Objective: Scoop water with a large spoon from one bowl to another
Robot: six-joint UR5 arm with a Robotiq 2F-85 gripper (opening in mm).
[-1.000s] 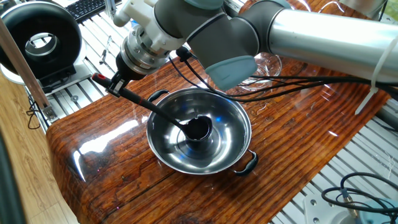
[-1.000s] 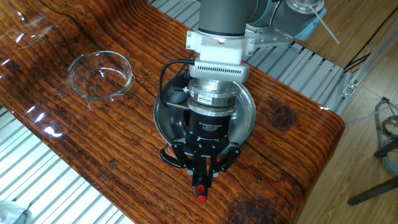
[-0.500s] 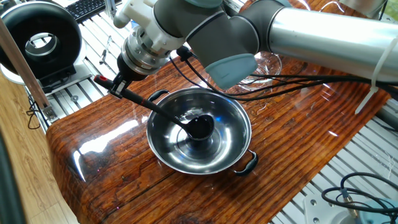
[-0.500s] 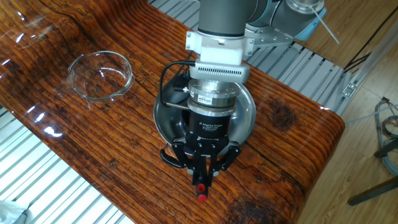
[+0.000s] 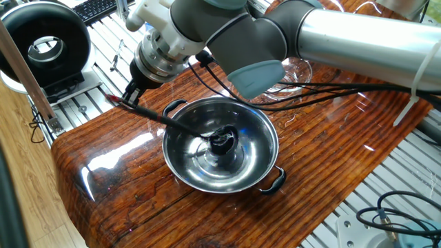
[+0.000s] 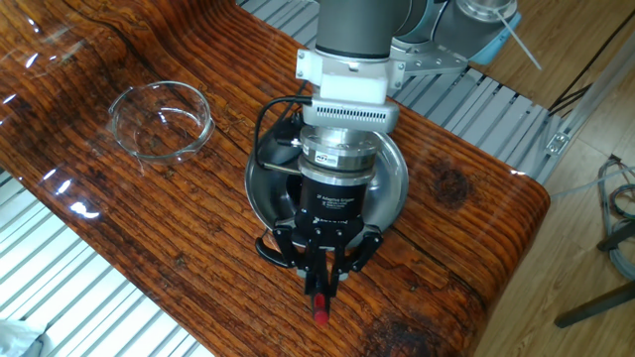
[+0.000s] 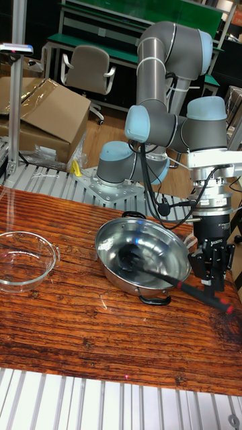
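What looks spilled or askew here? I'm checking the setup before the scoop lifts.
Nothing stands out. The gripper holds the black ladle by its handle, with the scoop head down inside the steel bowl. The glass bowl sits upright, apart from it. No puddle is evident on the glossy wooden table.

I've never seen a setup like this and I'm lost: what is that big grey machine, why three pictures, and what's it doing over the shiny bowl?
It is a robot arm, seen at one moment by three cameras on different sides of a wooden table. Its two-fingered gripper is clamped on the end of a black ladle. The ladle's scoop sits down in the large steel bowl. A small glass bowl stands apart on the table. Whether there is water in either bowl is hard to tell.
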